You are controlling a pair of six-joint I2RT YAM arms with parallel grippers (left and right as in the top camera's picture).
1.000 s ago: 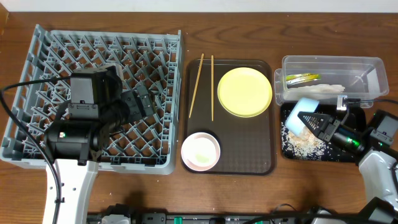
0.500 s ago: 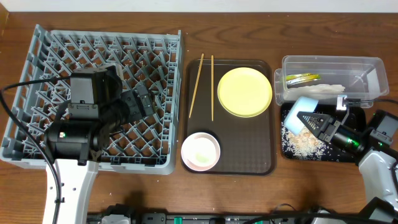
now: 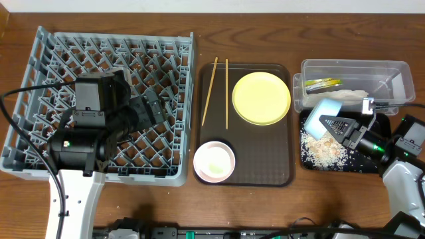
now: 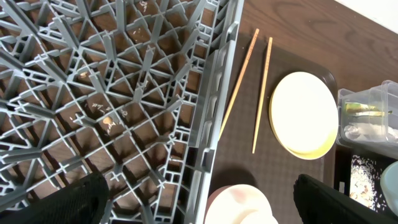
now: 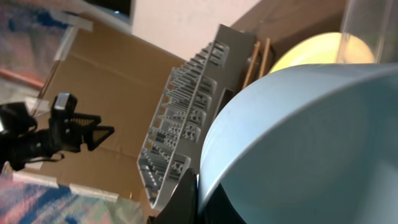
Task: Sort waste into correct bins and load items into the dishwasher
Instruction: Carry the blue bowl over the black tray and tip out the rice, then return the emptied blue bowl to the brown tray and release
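With right jaws clenched on light blue bowl over black tray, tip steeper and shake any scraps inside rim, then carry to brown serving tray, with dish rack under released left jaws.

A dark brown serving tray lay flat near the middle of a wooden table, its long sides running front to back. It had rounded corners and a low raised rim. The tabletop was a warm brown with darker streaks of grain. In the right wrist view, a tan cardboard panel stood in the background below a white wall. A blurred pink-and-blue patch filled the left edge; what it was could not be told.
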